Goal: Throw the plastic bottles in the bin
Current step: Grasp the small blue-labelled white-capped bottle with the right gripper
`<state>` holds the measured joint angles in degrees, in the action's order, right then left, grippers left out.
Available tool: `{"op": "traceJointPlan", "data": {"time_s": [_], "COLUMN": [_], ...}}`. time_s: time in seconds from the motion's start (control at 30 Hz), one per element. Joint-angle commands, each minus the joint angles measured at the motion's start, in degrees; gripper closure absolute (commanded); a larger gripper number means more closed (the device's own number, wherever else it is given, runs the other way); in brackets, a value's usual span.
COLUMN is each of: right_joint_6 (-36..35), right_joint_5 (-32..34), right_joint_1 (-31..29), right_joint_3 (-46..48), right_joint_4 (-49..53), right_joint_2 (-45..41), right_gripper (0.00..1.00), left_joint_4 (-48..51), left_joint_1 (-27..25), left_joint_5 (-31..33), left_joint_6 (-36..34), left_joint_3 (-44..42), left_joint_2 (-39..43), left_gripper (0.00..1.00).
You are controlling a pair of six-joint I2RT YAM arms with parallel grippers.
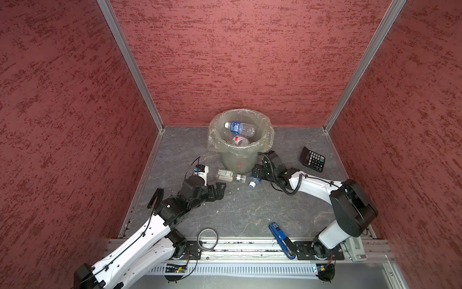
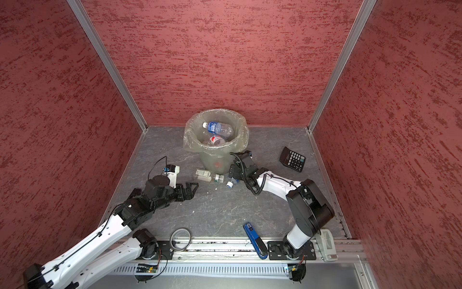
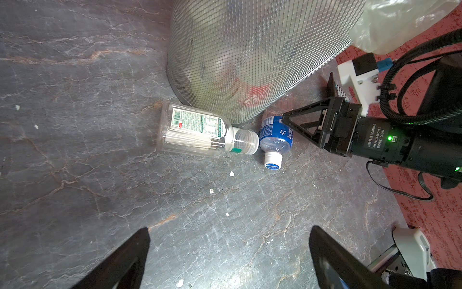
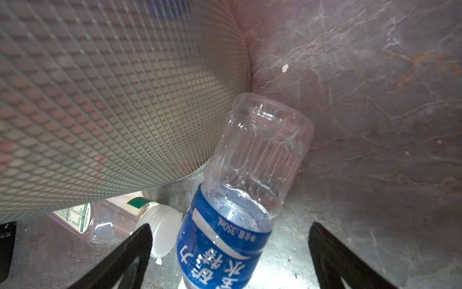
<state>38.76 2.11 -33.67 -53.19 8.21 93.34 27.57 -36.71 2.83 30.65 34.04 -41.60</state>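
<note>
The bin [image 1: 226, 147] [image 2: 200, 146] stands at the back middle with a clear bag folded over its rim. Inside lie a blue-labelled bottle [image 1: 238, 127] and a red-and-white-labelled bottle [image 1: 240, 140]. On the floor against its base lie a green-and-white-labelled bottle [image 1: 226, 176] [image 3: 197, 130] and a blue-labelled bottle [image 1: 253, 182] [image 3: 273, 137] [image 4: 225, 237]. My right gripper [image 1: 255, 175] [image 4: 230, 225] is open and straddles the blue-labelled bottle, with its fingers apart from the bottle's sides. My left gripper [image 1: 221, 190] [image 3: 228, 230] is open over bare floor, short of the two bottles.
A black calculator [image 1: 312, 159] lies at the right back. At the front edge lie a blue-and-black tool [image 1: 281, 240] and a tape ring [image 1: 207, 239]. Red walls close in three sides. Small white scraps [image 3: 232, 173] dot the grey floor.
</note>
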Motion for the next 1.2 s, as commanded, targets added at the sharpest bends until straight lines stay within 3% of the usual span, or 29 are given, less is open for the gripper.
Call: {"op": "traceJointPlan", "data": {"time_s": [0.0, 0.43, 0.6, 0.93, 1.17], "right_joint_6": [-1.5, -4.6, -7.8, -15.8, -19.4], "right_joint_5": [1.7, 10.6, 8.6, 7.3, 11.4], "right_joint_1": [0.3, 2.8, 3.1, 3.3, 3.7], "right_joint_3": [-1.8, 6.3, 6.9, -1.1, -4.5], "right_joint_4": [1.9, 10.1, 8.5, 8.9, 10.2], "right_joint_2": [1.5, -7.8, -12.3, -2.1, 2.8], "right_gripper": [0.02, 0.03, 0.03, 0.06, 0.19], "left_joint_4": [0.6, -1.4, -2.3, -1.7, 0.1], "left_joint_1": [-0.2, -0.2, -0.2, -0.2, -0.2], "left_joint_5": [-0.2, -0.6, -1.1, -1.1, -0.6], "left_joint_6": [0.4, 1.1, 1.4, 2.1, 2.1], "left_joint_3": [0.0, -0.8, -1.1, -0.9, -1.1], "left_joint_2": [0.0, -2.0, -2.7, -2.0, -1.1], "left_gripper": [0.01, 0.00, 0.00, 0.00, 0.00]}}
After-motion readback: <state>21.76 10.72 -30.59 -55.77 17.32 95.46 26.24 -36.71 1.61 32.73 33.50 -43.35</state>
